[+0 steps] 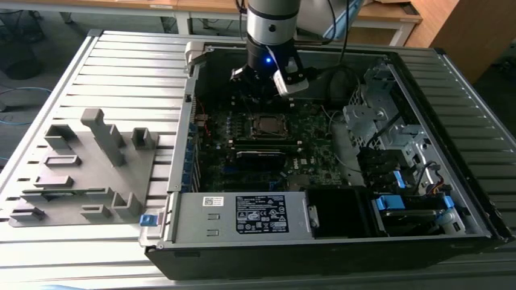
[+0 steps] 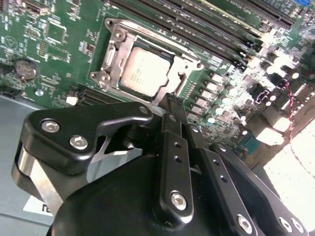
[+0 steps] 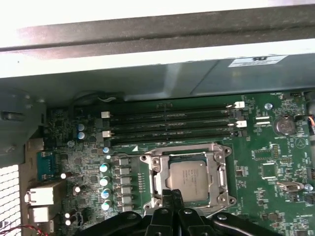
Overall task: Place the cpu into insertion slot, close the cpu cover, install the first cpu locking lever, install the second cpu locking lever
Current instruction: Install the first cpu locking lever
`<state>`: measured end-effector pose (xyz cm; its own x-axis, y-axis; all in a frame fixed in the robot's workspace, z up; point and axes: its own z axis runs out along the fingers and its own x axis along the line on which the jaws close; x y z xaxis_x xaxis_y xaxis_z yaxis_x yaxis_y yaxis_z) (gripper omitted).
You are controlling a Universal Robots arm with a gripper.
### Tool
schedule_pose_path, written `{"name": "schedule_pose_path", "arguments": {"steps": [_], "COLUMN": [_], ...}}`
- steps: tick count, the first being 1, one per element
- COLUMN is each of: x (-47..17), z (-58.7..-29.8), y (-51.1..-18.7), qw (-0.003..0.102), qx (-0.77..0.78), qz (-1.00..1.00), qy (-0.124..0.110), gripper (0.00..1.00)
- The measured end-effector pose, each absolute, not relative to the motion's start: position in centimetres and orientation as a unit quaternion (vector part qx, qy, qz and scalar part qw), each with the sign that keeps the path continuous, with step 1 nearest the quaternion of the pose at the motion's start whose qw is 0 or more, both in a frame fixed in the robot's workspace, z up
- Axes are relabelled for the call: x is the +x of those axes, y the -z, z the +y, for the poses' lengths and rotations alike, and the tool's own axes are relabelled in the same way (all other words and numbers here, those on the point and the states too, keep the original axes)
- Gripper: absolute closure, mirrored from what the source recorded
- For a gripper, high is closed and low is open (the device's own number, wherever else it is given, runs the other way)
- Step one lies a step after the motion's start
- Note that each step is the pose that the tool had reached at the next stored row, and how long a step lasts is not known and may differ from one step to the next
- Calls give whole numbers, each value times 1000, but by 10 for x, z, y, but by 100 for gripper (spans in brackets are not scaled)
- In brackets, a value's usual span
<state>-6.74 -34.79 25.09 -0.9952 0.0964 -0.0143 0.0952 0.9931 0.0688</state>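
Silver-grey cpu (image 3: 189,179), green motherboard (image 3: 275,162), black gripper (image 3: 172,195)

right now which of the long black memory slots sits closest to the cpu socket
The memory slot running right alongside the cpu cover; the other slots lie in parallel beyond it, each farther from the cpu.

One small flat square silver-grey metal cpu (image 3: 189,179). One thin silver metal frame cpu cover (image 3: 220,169) around it. Four long narrow black memory slots (image 3: 167,125). One round silver coin battery (image 3: 284,125). In the exterior view, one white-labelled grey power supply box (image 1: 241,216) at six o'clock of the cpu, and one grey pegged fixture block (image 1: 81,175) at eight o'clock.
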Motion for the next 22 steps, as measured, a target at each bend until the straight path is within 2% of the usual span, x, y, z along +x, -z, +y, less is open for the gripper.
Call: {"name": "schedule_pose_path", "arguments": {"steps": [22], "x": [-107], "z": [-348], "y": [-249], "qw": [9], "qx": [48], "qz": [998], "qy": [-34], "gripper": [89]}}
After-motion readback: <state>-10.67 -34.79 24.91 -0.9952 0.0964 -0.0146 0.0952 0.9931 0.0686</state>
